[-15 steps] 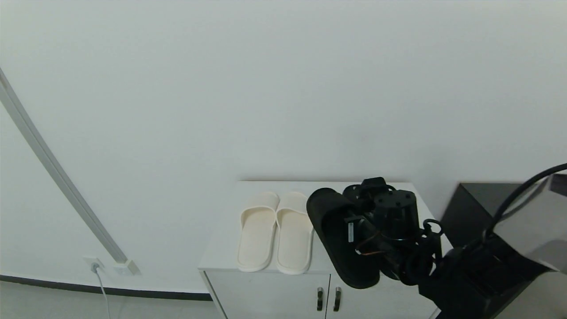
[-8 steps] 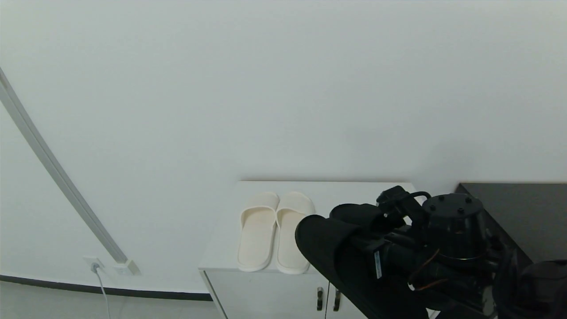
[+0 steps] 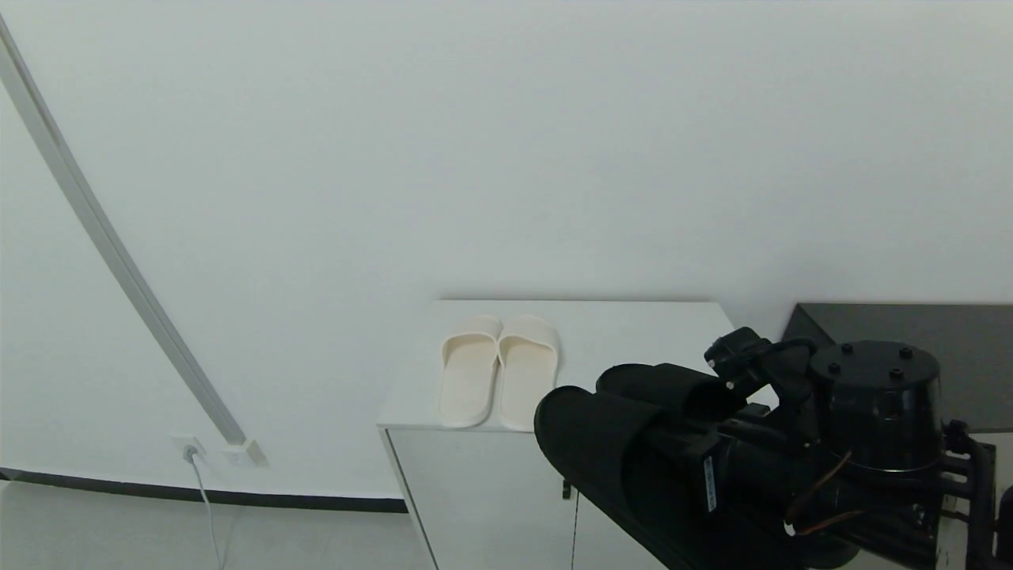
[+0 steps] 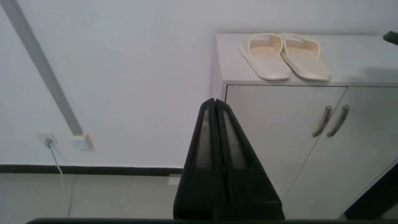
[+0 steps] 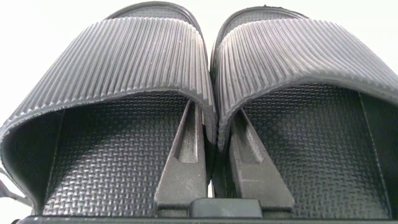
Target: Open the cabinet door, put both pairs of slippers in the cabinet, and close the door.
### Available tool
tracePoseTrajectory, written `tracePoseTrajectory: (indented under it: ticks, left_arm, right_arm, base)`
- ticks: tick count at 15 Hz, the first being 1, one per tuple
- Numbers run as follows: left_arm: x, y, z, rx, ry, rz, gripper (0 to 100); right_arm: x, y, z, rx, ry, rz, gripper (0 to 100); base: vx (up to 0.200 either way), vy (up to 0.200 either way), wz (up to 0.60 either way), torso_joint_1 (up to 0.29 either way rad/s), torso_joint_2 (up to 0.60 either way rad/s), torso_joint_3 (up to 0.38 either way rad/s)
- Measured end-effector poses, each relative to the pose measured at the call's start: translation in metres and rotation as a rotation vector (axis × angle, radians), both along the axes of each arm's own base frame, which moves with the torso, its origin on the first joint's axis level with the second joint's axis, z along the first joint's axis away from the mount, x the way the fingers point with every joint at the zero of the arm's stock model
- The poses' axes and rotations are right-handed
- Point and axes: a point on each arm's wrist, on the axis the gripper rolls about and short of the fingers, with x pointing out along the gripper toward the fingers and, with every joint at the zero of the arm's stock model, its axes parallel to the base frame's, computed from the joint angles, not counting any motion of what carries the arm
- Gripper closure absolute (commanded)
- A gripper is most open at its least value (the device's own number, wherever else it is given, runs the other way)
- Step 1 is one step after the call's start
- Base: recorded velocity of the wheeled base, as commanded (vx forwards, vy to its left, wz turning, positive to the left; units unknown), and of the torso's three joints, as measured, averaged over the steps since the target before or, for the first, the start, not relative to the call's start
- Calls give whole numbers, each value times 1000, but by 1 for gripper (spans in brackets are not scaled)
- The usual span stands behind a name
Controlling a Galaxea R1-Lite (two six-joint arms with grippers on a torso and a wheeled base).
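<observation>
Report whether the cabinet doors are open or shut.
Shut. Both doors sit flush, their handles side by side at the seam.

Plain cream slippers [image 3: 498,370]; black slippers [image 5: 143,68] with ribbed straps and diamond-embossed footbeds; white cabinet [image 3: 633,332] with grey handles [image 4: 321,121]; black right claw [image 5: 216,112]; grey wall strip [image 3: 119,253] on white wall [image 3: 506,158].

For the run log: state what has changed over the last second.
The right tool, shut on the black slippers, carried them off the cabinet top, up and toward the robot; they now hang before the doors. The head view also shifted as a whole. The white slippers stayed on top, and the doors stayed shut.
</observation>
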Motion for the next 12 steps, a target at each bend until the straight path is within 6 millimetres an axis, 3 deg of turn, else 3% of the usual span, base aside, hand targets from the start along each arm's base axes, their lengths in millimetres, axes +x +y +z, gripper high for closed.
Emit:
tracePoseTrajectory:
  ticks: [12]
  left_arm:
    - [0, 0, 0, 0, 0, 1, 100]
  right_arm:
    - [-9, -3, -2, -6, 2, 41, 100]
  base:
    - [0, 0, 0, -5, 8, 7]
